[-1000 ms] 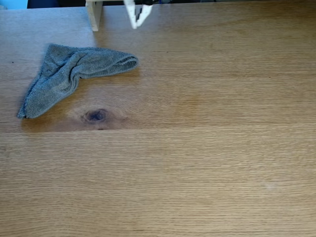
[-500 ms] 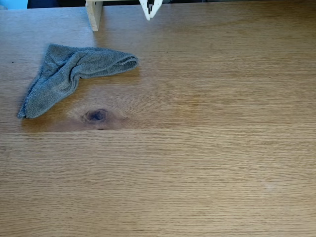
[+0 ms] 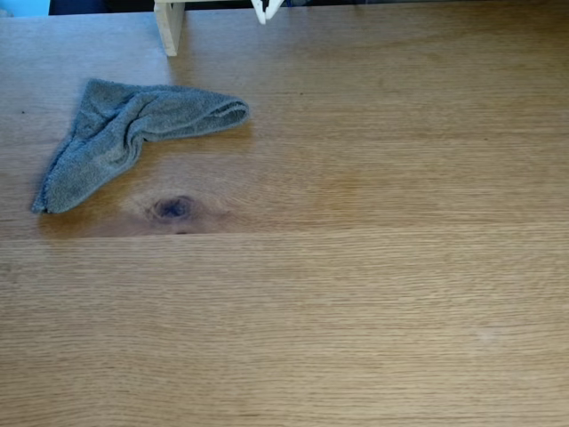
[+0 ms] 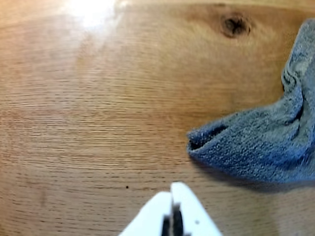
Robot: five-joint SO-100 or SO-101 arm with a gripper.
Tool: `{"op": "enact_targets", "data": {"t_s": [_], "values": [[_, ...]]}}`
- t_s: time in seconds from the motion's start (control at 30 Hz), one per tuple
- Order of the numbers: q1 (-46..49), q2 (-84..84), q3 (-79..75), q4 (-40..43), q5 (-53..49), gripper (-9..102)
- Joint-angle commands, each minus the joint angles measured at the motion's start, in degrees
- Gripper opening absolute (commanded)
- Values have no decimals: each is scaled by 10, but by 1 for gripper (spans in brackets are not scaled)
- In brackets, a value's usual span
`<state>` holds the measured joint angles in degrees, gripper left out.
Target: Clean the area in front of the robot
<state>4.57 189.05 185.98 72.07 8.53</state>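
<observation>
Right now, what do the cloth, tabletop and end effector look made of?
Cloth: grey terry, fuzzy looped nap, soft folds. Tabletop: light oak-like wood, fine grain, plank seams, dark knot; glare in the wrist view suggests a sealed finish. End effector: smooth white plastic, likely.

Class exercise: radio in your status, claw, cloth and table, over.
Claw shut, empty, above bare tabletop. Grey cloth crumpled, untouched, beside dark knot. Nothing in the way, over.

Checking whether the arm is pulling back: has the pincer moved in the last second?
Yes. In the fixed view the pincer has moved right and toward the top edge, away from the wooden post.
</observation>
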Motion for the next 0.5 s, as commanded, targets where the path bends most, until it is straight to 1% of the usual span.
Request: {"op": "enact_targets", "data": {"t_s": [0.0,0.1,0.23,0.47], "values": [[-11,4,67,2,0,0],[-16,4,67,2,-7,0],[-63,4,67,3,-9,0],[-57,4,67,4,-9,0]]}}
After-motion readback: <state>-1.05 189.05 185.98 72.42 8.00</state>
